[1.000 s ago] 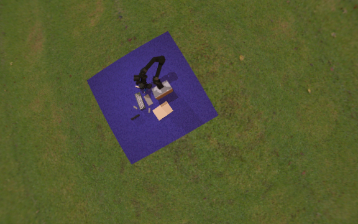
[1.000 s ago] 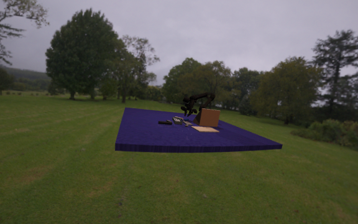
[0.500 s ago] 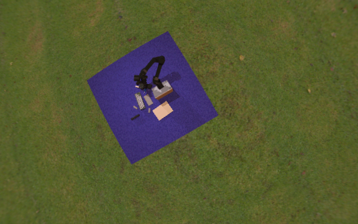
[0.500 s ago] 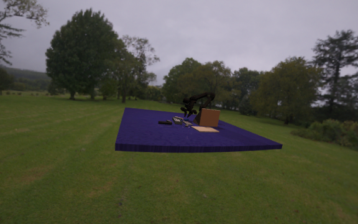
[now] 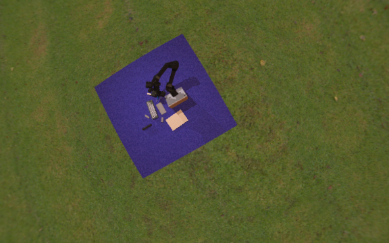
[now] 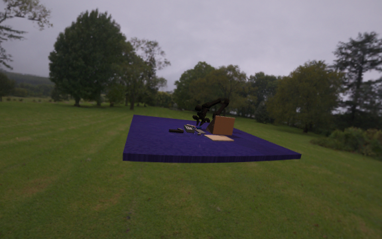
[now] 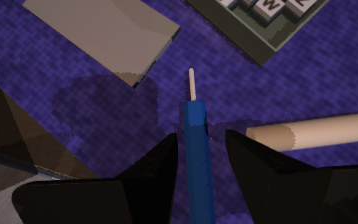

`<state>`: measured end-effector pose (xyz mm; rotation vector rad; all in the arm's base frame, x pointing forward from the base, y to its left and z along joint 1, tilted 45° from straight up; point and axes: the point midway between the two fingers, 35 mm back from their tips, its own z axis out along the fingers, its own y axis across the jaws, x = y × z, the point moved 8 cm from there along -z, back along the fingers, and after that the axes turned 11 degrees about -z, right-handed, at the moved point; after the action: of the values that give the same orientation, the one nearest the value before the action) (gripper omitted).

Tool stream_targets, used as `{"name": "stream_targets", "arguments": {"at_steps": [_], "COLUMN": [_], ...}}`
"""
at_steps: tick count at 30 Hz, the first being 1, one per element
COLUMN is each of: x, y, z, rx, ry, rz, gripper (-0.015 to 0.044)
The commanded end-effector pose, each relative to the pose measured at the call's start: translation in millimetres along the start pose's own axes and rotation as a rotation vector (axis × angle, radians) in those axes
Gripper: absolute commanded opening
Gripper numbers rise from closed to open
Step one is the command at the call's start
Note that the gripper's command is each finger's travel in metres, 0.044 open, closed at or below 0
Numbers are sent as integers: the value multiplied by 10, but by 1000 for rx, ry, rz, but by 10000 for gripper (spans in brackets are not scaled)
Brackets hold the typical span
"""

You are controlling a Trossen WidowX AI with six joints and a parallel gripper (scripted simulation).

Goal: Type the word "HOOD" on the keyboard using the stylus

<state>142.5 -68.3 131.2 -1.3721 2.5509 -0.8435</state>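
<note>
The blue stylus (image 7: 195,116) (image 5: 157,99) lies on the purple mat, its thin pale tip pointing up the wrist view toward the keyboard side. My gripper (image 7: 201,137) (image 6: 199,125) is partly open, one finger on each side of the stylus body, with mat showing in the gaps on both sides. The stylus's rear end is out of the wrist view. The keyboard (image 5: 152,109) (image 6: 189,128) (image 7: 232,30) has white keys in a dark green frame. Only its corner shows at the top of the wrist view, with a W key readable.
A grey slab (image 5: 161,109) (image 7: 105,35) lies beside the keyboard. A pale cylinder (image 7: 335,131) (image 5: 149,94) lies close to the right finger. A large brown box (image 6: 224,125) stands by the arm's base. A tan board (image 5: 175,122) and a dark bar (image 5: 146,127) lie farther off.
</note>
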Motion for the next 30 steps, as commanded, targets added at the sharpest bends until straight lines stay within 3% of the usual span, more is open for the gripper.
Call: {"name": "stream_targets", "arguments": {"at_steps": [1,30], "x": [14,101], "y": [18,36], "z": [37,189], "rx": [-6,-5], "ry": [-2,-1], "rz": [-3,-3], "gripper": [150,150]}}
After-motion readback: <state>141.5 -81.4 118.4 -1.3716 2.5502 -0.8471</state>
